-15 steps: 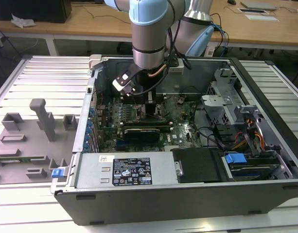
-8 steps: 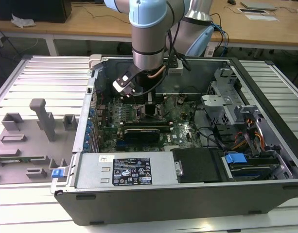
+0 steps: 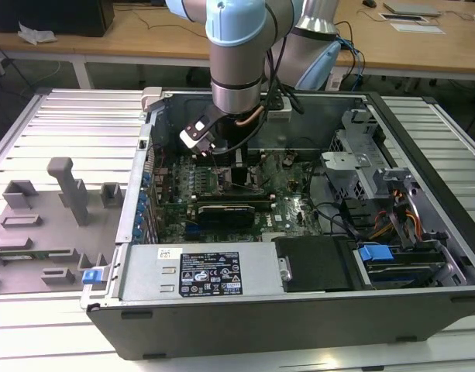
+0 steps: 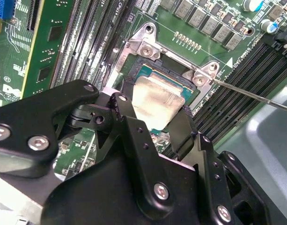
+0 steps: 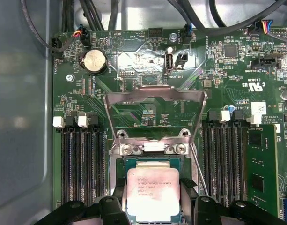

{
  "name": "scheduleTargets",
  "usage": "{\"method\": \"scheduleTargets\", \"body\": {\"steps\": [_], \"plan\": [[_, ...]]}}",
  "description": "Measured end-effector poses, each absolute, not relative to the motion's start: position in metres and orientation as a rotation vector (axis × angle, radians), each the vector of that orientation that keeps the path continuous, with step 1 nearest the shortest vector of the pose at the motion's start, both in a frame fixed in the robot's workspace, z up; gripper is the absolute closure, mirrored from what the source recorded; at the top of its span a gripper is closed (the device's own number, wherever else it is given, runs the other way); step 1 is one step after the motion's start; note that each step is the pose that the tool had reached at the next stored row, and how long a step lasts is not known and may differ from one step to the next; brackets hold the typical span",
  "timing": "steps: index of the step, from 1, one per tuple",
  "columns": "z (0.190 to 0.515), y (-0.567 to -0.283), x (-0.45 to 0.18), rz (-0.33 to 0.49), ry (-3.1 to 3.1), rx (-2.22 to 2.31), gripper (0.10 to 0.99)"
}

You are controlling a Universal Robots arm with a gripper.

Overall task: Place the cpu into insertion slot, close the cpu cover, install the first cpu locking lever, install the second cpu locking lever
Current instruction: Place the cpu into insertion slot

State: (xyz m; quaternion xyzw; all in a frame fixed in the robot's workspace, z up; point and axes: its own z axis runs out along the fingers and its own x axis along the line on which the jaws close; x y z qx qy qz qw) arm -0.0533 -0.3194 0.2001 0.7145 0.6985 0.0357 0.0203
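Where the slatted table (image 3: 59, 116) bears the open computer case (image 3: 299, 287), the arm (image 3: 237, 62) reaches down into the case's far half, toward the exterior view's left, over the green motherboard (image 5: 148, 61). The cpu cover (image 5: 155, 93) stands hinged open beside the insertion slot (image 5: 152, 162). The gripper (image 4: 156, 110) pinches the cpu (image 5: 153, 197) by two opposite edges directly over that slot.

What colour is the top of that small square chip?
The cpu has a dull silver top with faint print, clearest in the first wrist view.
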Motion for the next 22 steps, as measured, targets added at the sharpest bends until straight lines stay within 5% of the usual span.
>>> {"method": "scheduleTargets", "body": {"steps": [2, 13, 16, 20, 22], "plan": [[0.2000, -0.3194, -0.0533, 0.111, 2.166, 2.216, 0.471], [0.2072, -0.3193, -0.0533, 0.111, 2.166, 2.216, 0.471], [0.2074, -0.3193, -0.0533, 0.111, 2.166, 2.216, 0.737], [0.2076, -0.3193, -0.0533, 0.111, 2.166, 2.216, 0.976], [0.2077, -0.3193, -0.0533, 0.111, 2.166, 2.216, 0.980]]}}
